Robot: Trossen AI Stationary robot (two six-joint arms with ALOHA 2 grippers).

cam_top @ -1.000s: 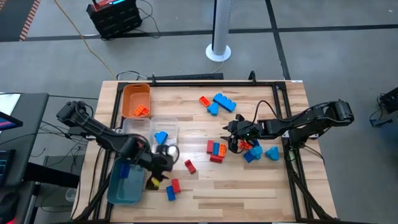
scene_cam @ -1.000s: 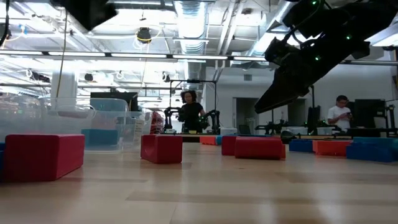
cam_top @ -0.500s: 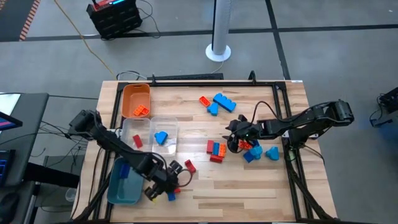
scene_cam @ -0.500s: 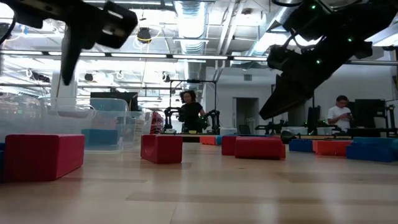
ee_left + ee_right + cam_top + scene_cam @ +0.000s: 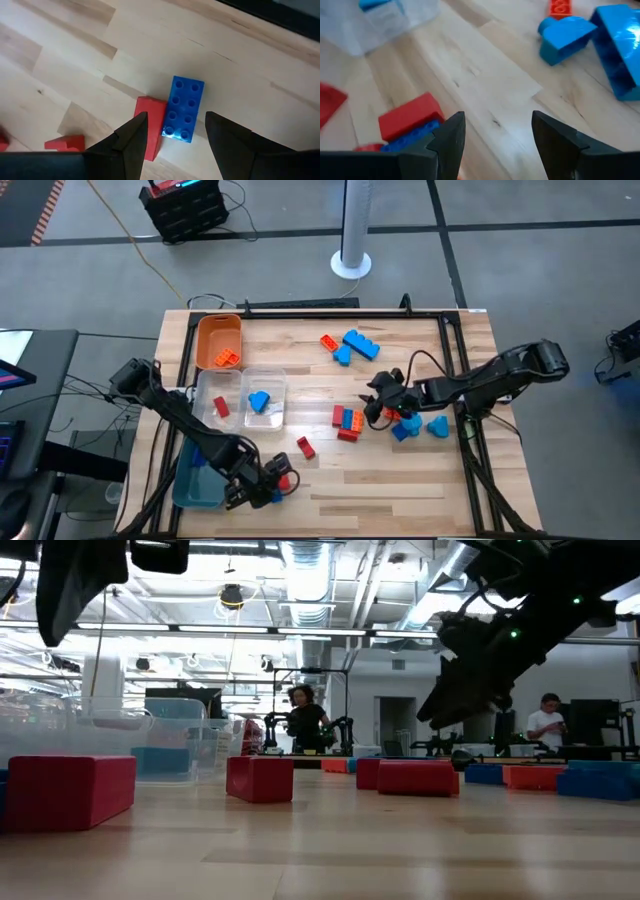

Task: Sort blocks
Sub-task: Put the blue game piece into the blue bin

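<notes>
We hover the left gripper (image 5: pixel 172 131), jaws spread and empty, right over a blue brick (image 5: pixel 183 108) lying flat on the desk (image 5: pixel 400 480) near the front edge, its long side touching a red brick (image 5: pixel 150 125). To do this well, we should drop straight down, slip one finger into the seam between the two and pinch blue only. Across the desk, our right gripper (image 5: pixel 495 131) waits released above bare wood, beside the mixed red-and-blue pile (image 5: pixel 347 420), holding nothing

Wooden table (image 5: pixel 420 470) with scattered blocks (image 5: pixel 348 420) and trays (image 5: pixel 219 343)
</notes>
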